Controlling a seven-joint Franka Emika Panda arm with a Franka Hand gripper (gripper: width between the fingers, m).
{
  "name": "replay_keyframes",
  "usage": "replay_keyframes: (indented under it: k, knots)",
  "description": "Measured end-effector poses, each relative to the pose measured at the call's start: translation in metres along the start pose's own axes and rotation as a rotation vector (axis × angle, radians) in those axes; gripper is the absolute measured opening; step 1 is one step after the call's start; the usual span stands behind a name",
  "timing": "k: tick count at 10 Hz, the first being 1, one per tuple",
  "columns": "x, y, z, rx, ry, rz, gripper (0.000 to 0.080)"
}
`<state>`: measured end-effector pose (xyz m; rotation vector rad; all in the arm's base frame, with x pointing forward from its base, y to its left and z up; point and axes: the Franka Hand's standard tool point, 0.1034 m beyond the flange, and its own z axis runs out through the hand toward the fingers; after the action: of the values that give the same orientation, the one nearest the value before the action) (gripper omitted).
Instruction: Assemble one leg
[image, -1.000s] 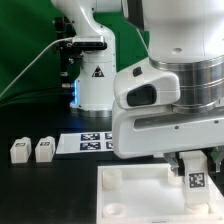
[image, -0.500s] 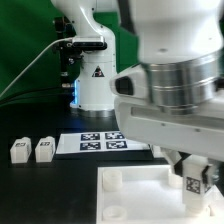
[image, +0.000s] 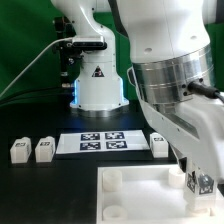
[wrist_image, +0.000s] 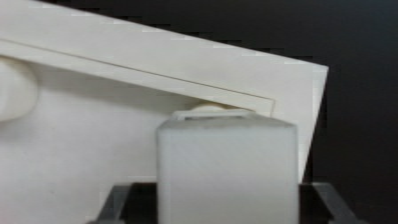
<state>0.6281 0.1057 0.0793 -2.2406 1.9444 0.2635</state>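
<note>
- The claw (wrist_image: 226, 203) is clamped on the upright leg (wrist_image: 222, 155) at the white plate's (image: 135, 200) corner socket (wrist_image: 208, 105); whether the leg sits inside it, I cannot tell.
- On the dark surface (image: 50, 190), spare legs (image: 43, 149) stand beside the plate.

Black table (image: 40, 195) w/ leg (image: 19, 150), 2nd leg (image: 43, 150), marker board (image: 100, 141), 3rd leg (image: 160, 145), white plate (image: 140, 202).

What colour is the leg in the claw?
The leg is white with a black-and-white square tag, clearest in the exterior view.
</note>
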Motion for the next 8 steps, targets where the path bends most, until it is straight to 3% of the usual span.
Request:
replay_keyframes:
  k: [3, 4, 5, 6, 8]
  knots:
    - [0.000, 0.000, 0.000, 0.000, -0.003, -0.010, 0.0293]
    - [-0.002, 0.001, 0.002, -0.001, -0.001, -0.087, 0.0390]
    - [-0.008, 0.003, 0.006, -0.006, -0.002, -0.173, 0.0578]
    - [-0.014, 0.003, 0.006, -0.006, -0.003, -0.247, 0.0627]
    - [-0.015, 0.002, 0.005, -0.011, 0.009, -0.506, 0.0645]
